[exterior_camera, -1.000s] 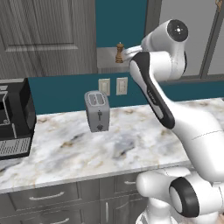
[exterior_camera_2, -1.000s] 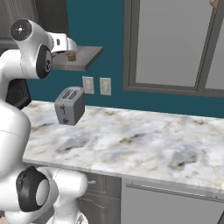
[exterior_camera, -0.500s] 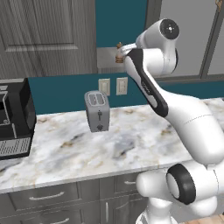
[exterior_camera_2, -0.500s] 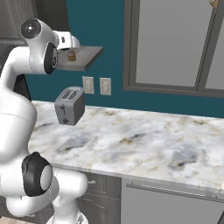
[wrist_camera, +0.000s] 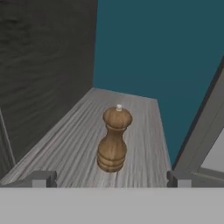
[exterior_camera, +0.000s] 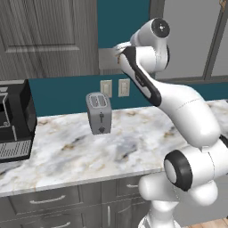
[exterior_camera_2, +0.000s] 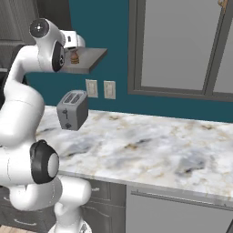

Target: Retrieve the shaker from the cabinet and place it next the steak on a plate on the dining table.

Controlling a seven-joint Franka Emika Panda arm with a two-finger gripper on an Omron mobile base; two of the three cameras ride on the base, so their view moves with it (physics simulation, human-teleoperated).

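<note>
The brown wooden shaker (wrist_camera: pixel 113 140) stands upright on the grey inner shelf (wrist_camera: pixel 144 127) of the open cabinet (wrist_camera: pixel 43 70). My gripper (wrist_camera: pixel 111 180) is open. Its two dark fingertips (wrist_camera: pixel 41 178) stand wide apart on either side, just short of the shaker's base, touching nothing. In the right base view the shaker (exterior_camera_2: pixel 75 57) sits on the shelf (exterior_camera_2: pixel 91 58) just below my white hand (exterior_camera_2: pixel 73 40). In the left base view my raised arm (exterior_camera: pixel 142 49) covers the shaker at the shelf (exterior_camera: pixel 106 59). The steak, the plate and the dining table are out of view.
Under the cabinet runs a marble counter (exterior_camera: pixel 133 138) against a teal wall. On it are a grey toaster (exterior_camera: pixel 99 112) and, at the far left, a black coffee machine (exterior_camera: pixel 15 120). A closed cabinet door (exterior_camera: pixel 44 35) is to the left, and glass-fronted doors (exterior_camera_2: pixel 177 45) to the right.
My hand has reached further in toward the shelf and now covers the shaker in the left base view. The jaws stayed open, and the shaker and base have not moved.
</note>
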